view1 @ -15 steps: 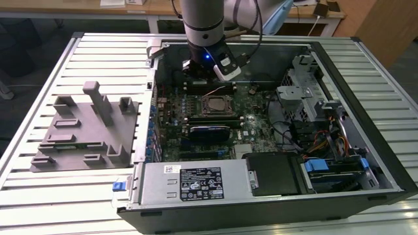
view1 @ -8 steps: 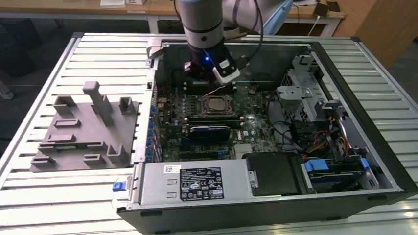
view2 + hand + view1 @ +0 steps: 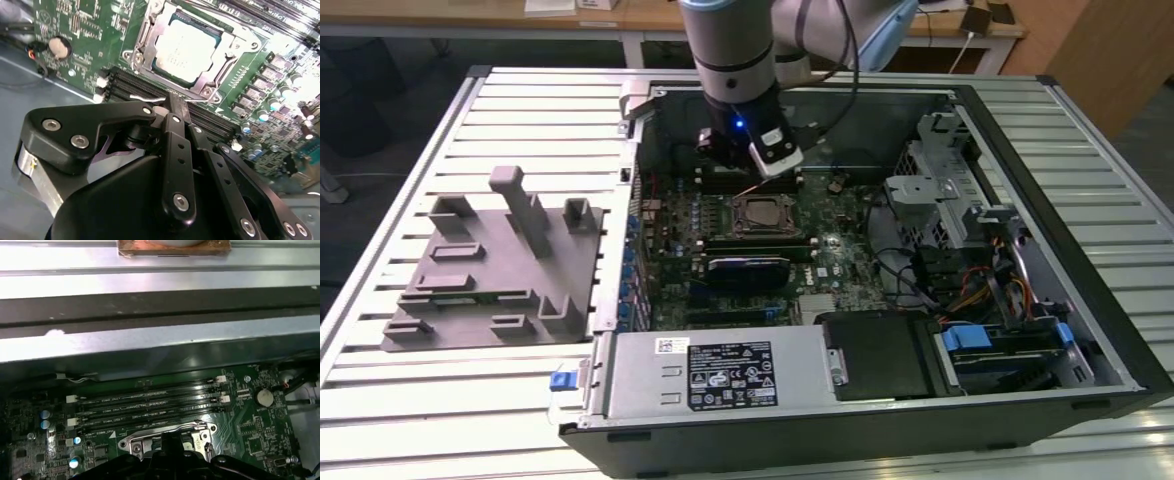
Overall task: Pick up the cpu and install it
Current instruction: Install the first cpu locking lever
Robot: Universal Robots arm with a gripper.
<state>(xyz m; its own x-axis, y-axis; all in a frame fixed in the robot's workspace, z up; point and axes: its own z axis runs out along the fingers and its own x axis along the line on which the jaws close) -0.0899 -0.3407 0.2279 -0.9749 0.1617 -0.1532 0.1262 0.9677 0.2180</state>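
One open computer case (image 3: 1067, 300) lies on its side on the slatted metal surface (image 3: 400, 400), and everything below is placed relative to it. Nearest the exterior camera, along the case's front edge, sit one silver power supply (image 3: 720, 375) and one black drive bay (image 3: 881, 355). Beyond them one green motherboard (image 3: 841, 270) covers the case floor. One socket frame (image 3: 762, 214) sits near the board's middle, and the cpu (image 3: 761, 214) lies seated inside it, its silvery top plate showing; in the second wrist view the cpu (image 3: 187, 47) lies flat within the frame (image 3: 145, 35), which is down over it.

The gripper (image 3: 750, 190) hangs just behind the socket, toward the case's far wall, above the memory slots (image 3: 747, 180). In the second wrist view the gripper (image 3: 172, 102) has its fingers brought together to a single tip, holding nothing, apart from the cpu. The first wrist view shows four parallel memory slots (image 3: 150, 407) between the socket and the far case wall (image 3: 160, 347), with one round coin cell (image 3: 264, 398) beside them.

Open room around the socket is narrow: slots on the far side, one black card (image 3: 747, 272) on the near side, a drive cage (image 3: 947, 180) toward the exterior view's right. Outside the case, on the exterior view's left, one grey plastic block (image 3: 494, 265) with upright posts stands on the surface, well apart from the arm
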